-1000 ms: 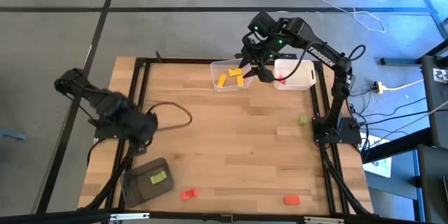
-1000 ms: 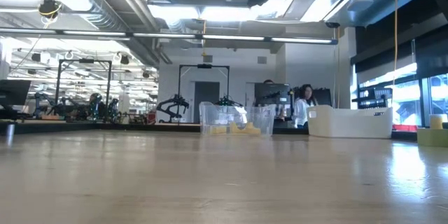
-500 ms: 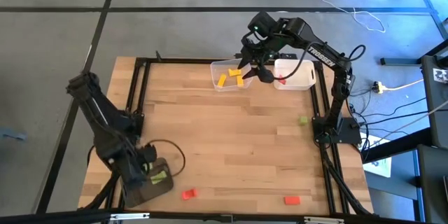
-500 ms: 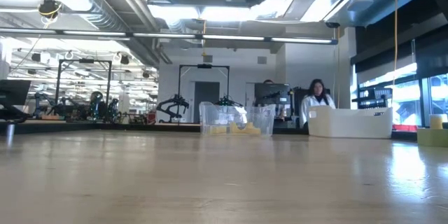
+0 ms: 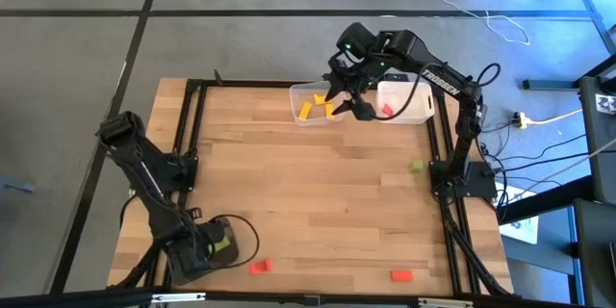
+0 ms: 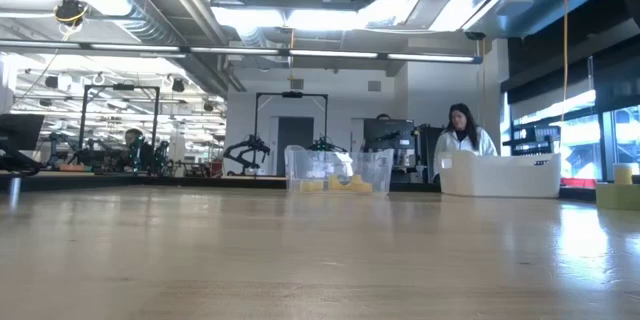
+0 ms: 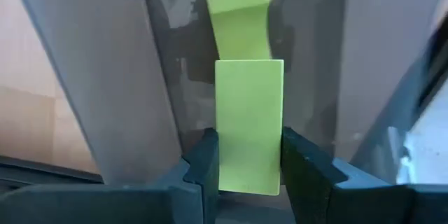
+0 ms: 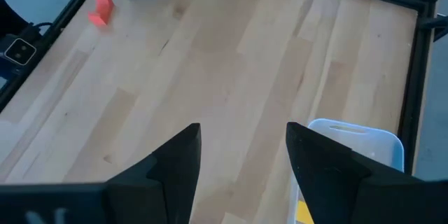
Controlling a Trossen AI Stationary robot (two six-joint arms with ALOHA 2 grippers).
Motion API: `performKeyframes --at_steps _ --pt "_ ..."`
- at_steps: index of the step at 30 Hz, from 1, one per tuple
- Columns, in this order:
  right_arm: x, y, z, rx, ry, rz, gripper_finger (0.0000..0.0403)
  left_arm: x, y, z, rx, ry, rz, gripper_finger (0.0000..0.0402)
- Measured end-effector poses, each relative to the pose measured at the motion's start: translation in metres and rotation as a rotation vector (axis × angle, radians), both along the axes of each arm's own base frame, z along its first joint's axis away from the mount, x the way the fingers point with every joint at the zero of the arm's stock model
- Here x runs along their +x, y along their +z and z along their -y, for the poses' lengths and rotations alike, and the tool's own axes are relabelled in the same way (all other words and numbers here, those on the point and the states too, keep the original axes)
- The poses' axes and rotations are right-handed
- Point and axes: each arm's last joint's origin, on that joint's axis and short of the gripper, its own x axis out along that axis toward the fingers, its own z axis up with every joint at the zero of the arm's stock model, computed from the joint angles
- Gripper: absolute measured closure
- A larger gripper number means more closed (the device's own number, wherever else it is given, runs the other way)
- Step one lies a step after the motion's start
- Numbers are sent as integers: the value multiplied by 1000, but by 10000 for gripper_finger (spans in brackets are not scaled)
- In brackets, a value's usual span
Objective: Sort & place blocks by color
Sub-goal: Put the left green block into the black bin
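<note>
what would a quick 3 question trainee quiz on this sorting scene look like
1. True or false: the left gripper holds a light green block over the dark grey bin.
2. How many red blocks lie loose on the table?
3. The right gripper hovers at: A) the clear bin B) the table's near edge C) the dark grey bin.

Key: 1 true. 2 two. 3 A.

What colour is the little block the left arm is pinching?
Light green block, clearest in the left wrist view.
</note>
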Motion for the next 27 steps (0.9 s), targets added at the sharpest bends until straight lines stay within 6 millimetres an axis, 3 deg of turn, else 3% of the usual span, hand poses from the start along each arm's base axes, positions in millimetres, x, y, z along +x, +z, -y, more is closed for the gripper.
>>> performKeyframes --at_steps 7,27 --pt "2 0 -5 2 12 -3 192 -3 -14 -2 4 -8 -59 272" --pt "8 2 -10 -13 35 49 192 -2 -14 -4 42 -23 -4 268"
